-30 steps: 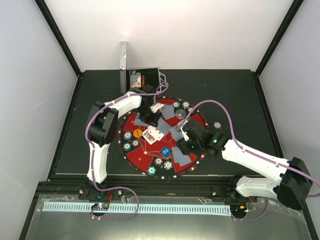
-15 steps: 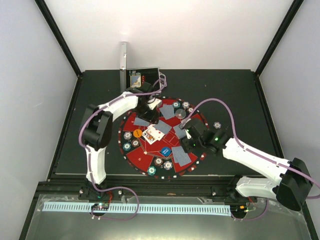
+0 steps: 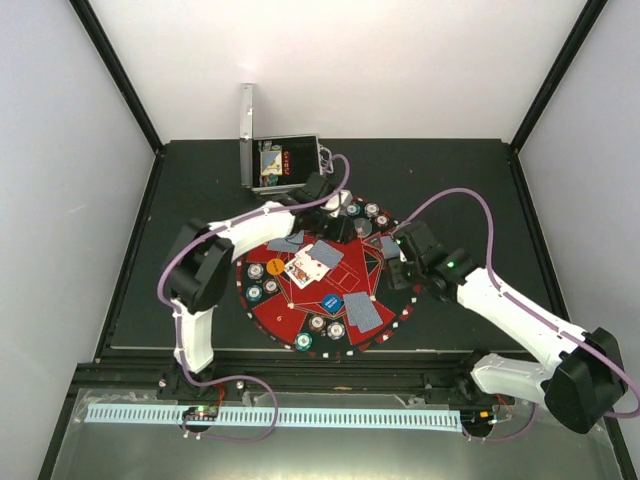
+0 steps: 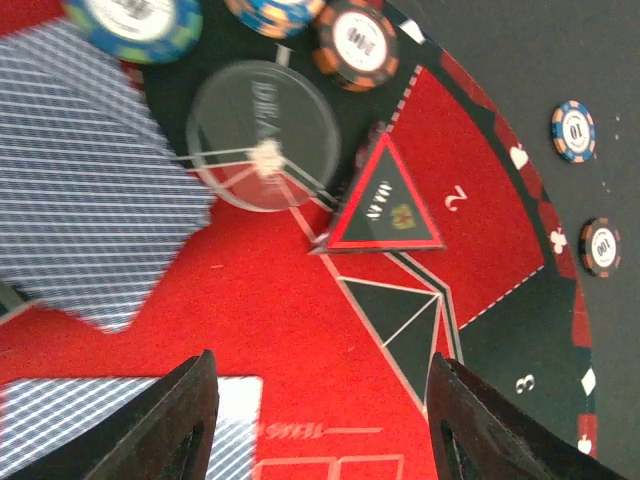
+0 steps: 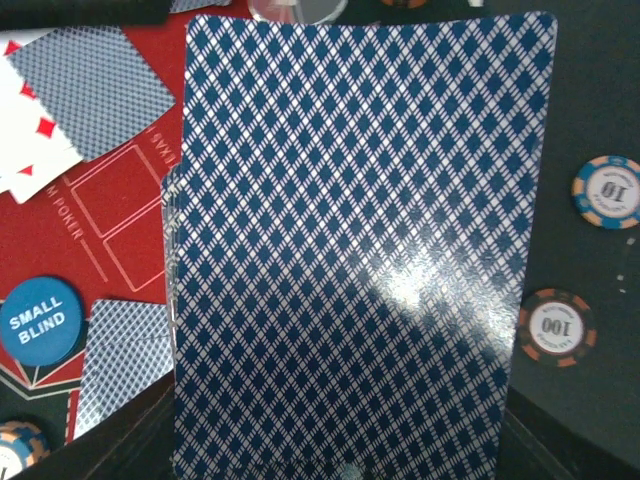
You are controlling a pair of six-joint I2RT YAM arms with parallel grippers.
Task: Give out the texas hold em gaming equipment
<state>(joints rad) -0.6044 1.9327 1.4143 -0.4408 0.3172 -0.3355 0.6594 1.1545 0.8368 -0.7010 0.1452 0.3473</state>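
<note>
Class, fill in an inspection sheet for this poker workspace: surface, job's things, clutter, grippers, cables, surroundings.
Surface: black table with a round red-and-black mat in the middle.
Job's things: poker chips around the mat's rim, a few off it; face-down playing cards and face-up cards on it; clear dealer disc, blue small blind disc, orange disc.
Clutter: open silver metal case beyond the mat.
Grippers: left gripper open, empty, over the mat; right gripper holds a couple of cards.
Cables: purple cables looping along both arms.
Surroundings: white walls, black frame posts.

A blue disc [image 5: 37,318] reads SMALL BLIND, brown chip [image 5: 553,326] 100, blue-orange chip [image 5: 607,190] 10.
</note>
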